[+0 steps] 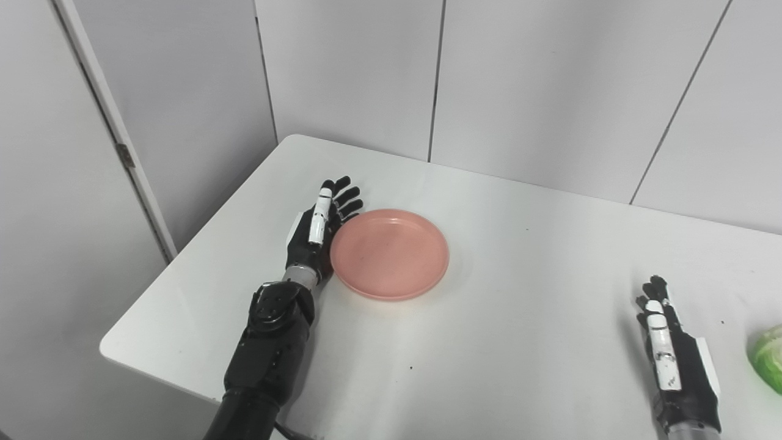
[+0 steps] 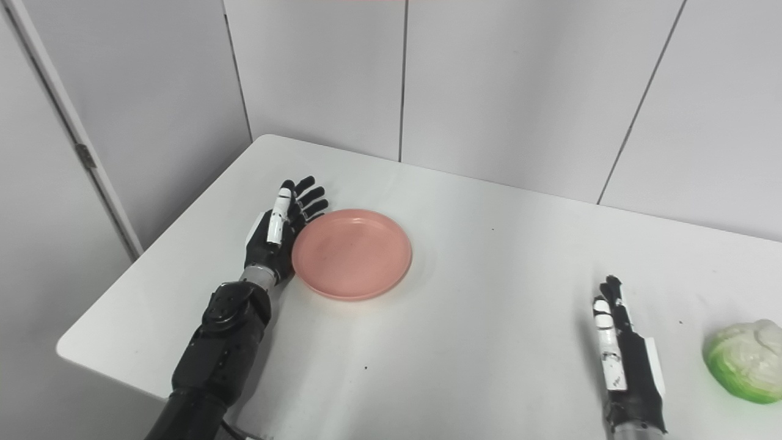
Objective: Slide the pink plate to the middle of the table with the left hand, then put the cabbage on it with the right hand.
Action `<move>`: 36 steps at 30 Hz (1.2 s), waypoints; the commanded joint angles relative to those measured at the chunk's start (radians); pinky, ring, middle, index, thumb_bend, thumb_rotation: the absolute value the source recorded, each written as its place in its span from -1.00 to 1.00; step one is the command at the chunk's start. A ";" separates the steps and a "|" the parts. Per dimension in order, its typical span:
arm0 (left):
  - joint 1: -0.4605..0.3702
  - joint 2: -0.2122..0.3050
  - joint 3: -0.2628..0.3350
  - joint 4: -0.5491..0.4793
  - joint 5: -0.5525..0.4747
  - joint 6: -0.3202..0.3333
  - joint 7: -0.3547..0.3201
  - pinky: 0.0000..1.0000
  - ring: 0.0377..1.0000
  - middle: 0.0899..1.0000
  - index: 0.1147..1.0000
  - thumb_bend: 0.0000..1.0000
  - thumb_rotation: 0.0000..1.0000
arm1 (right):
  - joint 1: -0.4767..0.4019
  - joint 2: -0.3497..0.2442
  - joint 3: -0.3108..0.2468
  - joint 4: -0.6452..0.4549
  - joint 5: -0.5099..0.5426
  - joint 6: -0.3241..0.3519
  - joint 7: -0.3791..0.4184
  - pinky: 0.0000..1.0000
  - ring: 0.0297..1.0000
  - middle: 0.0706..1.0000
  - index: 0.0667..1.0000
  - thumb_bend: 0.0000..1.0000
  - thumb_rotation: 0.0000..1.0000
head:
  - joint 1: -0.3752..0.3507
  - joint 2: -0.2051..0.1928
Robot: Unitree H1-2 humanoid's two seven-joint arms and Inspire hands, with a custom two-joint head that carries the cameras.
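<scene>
Both hands are on the table, and only the left hand is at work. It stands edge-on against the left rim of the pink plate, fingers stretched out straight and apart, gripping nothing; the palm side faces the plate and looks to be touching or all but touching its rim. The step in hand is judged to be the slide, with the plate not yet at the middle: it sits left of centre, with bare white surface between it and the right hand.

To do the slide well, the robot should keep the palm flat and upright against the rim and push sideways toward the centre, low enough that the hand cannot ride up over the shallow lip. Pressing near the rim's midpoint should stop the plate from spinning away. A slow, steady push seems wise, since a light plate on a smooth top may skate on after contact ends.

The right hand lies near the front edge, fingers extended and holding nothing. The cabbage rests on the table just beside it, on its right, apart from it and well apart from the plate.
</scene>
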 commanded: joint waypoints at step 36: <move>-0.030 -0.177 -0.185 -0.047 0.073 0.062 -0.100 0.83 0.74 0.74 0.74 -0.08 1.00 | -0.012 0.063 0.034 0.016 -0.054 -0.002 -0.054 0.95 0.88 0.88 0.89 -0.31 1.00 | -0.288 0.059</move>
